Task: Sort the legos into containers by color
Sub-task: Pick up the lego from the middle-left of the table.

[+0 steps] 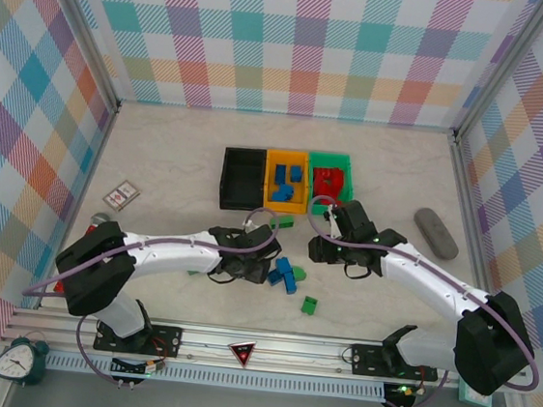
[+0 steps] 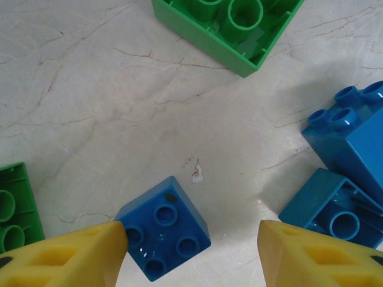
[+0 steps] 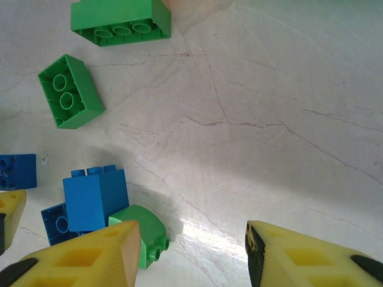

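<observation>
Three bins stand in a row: black (image 1: 242,177), orange (image 1: 287,179) holding blue legos, green (image 1: 329,179) holding red legos. In front of them my left gripper (image 1: 254,263) (image 2: 192,251) hangs open and low over a small blue lego (image 2: 163,229), whose corner lies under the left finger (image 2: 90,254). More blue legos (image 2: 350,143) (image 1: 285,274) lie to its right, with green legos (image 2: 230,24) (image 2: 15,206) around them. My right gripper (image 1: 333,243) (image 3: 192,251) is open above bare table, beside a curved green lego (image 3: 143,232) and a blue lego (image 3: 96,197).
A grey oblong object (image 1: 436,233) lies at the right and a small patterned card (image 1: 121,194) at the left. Two green legos (image 3: 122,21) (image 3: 70,91) sit farther out, another one (image 1: 309,305) near the front. Checked walls close in the table.
</observation>
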Controlling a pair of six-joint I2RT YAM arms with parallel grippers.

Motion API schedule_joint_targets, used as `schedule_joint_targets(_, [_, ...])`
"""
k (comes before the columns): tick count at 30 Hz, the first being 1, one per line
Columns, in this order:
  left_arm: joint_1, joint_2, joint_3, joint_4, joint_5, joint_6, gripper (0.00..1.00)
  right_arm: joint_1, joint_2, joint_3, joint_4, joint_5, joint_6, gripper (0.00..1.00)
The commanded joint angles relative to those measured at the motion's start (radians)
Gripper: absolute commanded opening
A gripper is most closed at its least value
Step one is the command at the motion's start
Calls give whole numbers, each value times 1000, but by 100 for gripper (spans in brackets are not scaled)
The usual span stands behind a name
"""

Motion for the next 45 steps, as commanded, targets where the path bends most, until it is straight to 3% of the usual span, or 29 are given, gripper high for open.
schedule_joint_targets(1, [-23,-13,-19,-49,-11,-4,63,3,-19,-16,14,-2,10,51])
schedule_joint_targets(15, [-64,-20,-25,-74,-122,-96,69,2,-3,-20,31,-10,15,51])
schedule_joint_targets(22, [-62,68,-7,-45,-85,-80,71,2,-3,-26,36,-11,18,51])
schedule_joint_targets(30, [-62,85,2,-24,-75,-73,53,1,-17,-34,23,4,16,51])
schedule_joint_targets(35, [-59,65,32,-33,-92,-46,46,2,-15,-36,24,6,16,51])
schedule_joint_targets(45, [-6,84,123,-27,-22,25,35,2,-47,-48,23,1,29,51])
